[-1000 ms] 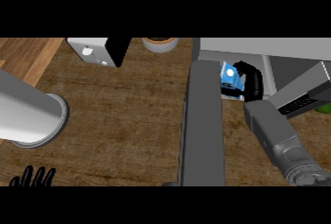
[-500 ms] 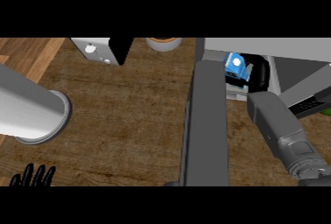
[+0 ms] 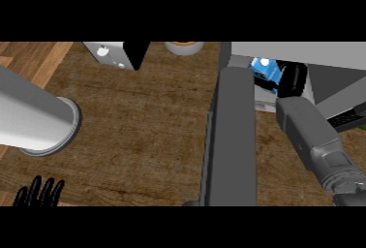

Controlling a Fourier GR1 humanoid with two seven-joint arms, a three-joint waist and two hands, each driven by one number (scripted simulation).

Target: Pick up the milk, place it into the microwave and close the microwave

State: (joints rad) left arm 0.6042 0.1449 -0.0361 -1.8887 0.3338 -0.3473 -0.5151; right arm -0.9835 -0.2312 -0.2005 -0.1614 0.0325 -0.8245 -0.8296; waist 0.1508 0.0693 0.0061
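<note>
Nearest, well left of the open microwave door, the left hand is seen resting at the lower edge with fingers straight and nothing held. Right of the door, the right forearm is stretched into the microwave so that the carton can be set down inside. Beyond the door's far end, the right hand is seemingly wrapped around the milk, already within the cavity; release appears outstanding, and the door remains to be shut.

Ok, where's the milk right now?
In the head view the milk sits at upper right, inside the microwave opening, just past the open door, with the right hand against its right side.
</note>
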